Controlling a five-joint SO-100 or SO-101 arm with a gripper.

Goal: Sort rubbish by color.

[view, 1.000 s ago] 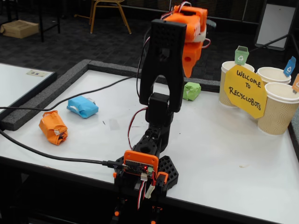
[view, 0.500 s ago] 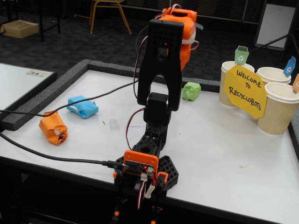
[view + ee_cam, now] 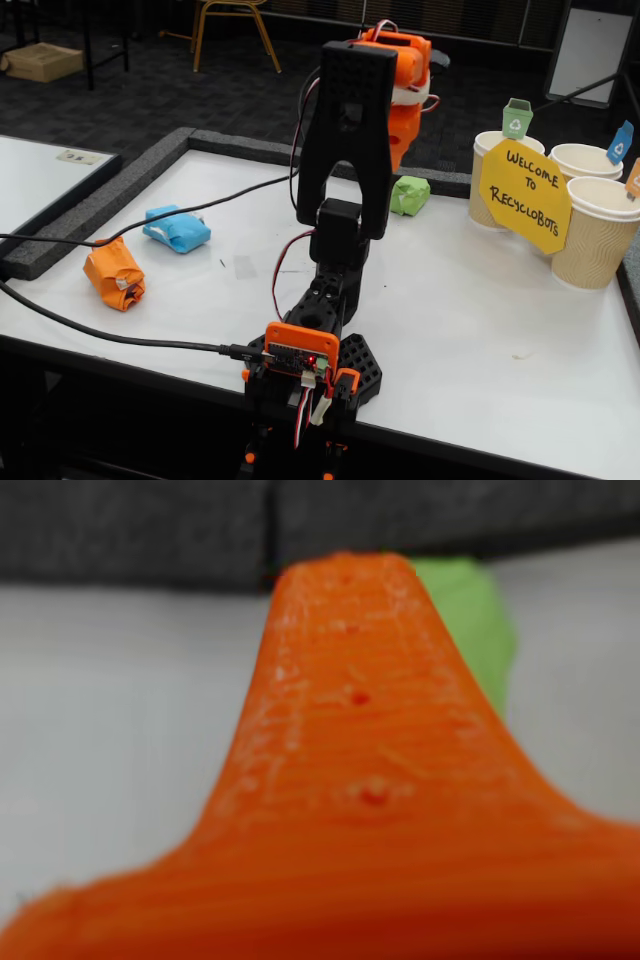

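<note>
- "WELCOME TO RECYCLOBOTS" is hand-lettered in black on a yellow sign [image 3: 524,194], propped against the beige paper cups [image 3: 598,233] in the fixed view.
- White recycling symbols are printed on a small green tag [image 3: 517,117] and a blue tag [image 3: 620,142] standing in the cups.
- No lettering can be read in the wrist view.

The place looked like a classroom or exhibition hall: dark carpet tiles [image 3: 150,90], a metal-legged chair [image 3: 235,25], white counter [image 3: 480,300], and a handwritten welcome sign [image 3: 525,195].

White tabletop [image 3: 480,330]: orange wad [image 3: 114,273] and blue wad [image 3: 177,228] near left edge; green wad [image 3: 410,194] and cups [image 3: 597,232] along far edge.
</note>
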